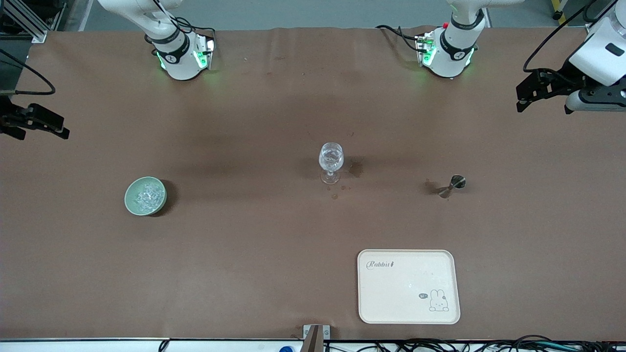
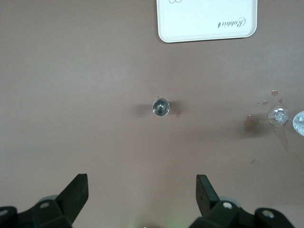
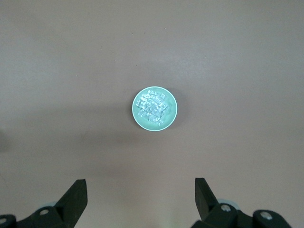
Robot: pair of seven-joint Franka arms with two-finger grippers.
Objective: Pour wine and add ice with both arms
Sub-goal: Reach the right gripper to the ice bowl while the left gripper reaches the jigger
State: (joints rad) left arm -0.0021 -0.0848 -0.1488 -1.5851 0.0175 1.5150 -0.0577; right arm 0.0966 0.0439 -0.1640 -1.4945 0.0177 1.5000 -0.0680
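Note:
A clear stemmed wine glass point(image 1: 331, 161) stands at the middle of the table. A pale green bowl point(image 1: 145, 196) holding several ice cubes point(image 3: 152, 108) sits toward the right arm's end. A small metal jigger point(image 1: 452, 186) stands toward the left arm's end. No wine shows; what the jigger point(image 2: 161, 107) holds I cannot tell. My left gripper point(image 1: 544, 100) hangs open and empty over the left arm's end of the table; its wrist view looks down on the jigger. My right gripper point(image 1: 41, 131) hangs open and empty over the right arm's end, looking down on the bowl point(image 3: 154, 109).
A cream tray point(image 1: 408, 286) with a rabbit drawing lies near the front edge, nearer to the camera than the jigger. Small dark stains point(image 1: 355, 168) mark the brown table cover beside the glass. Both arm bases stand along the table's back edge.

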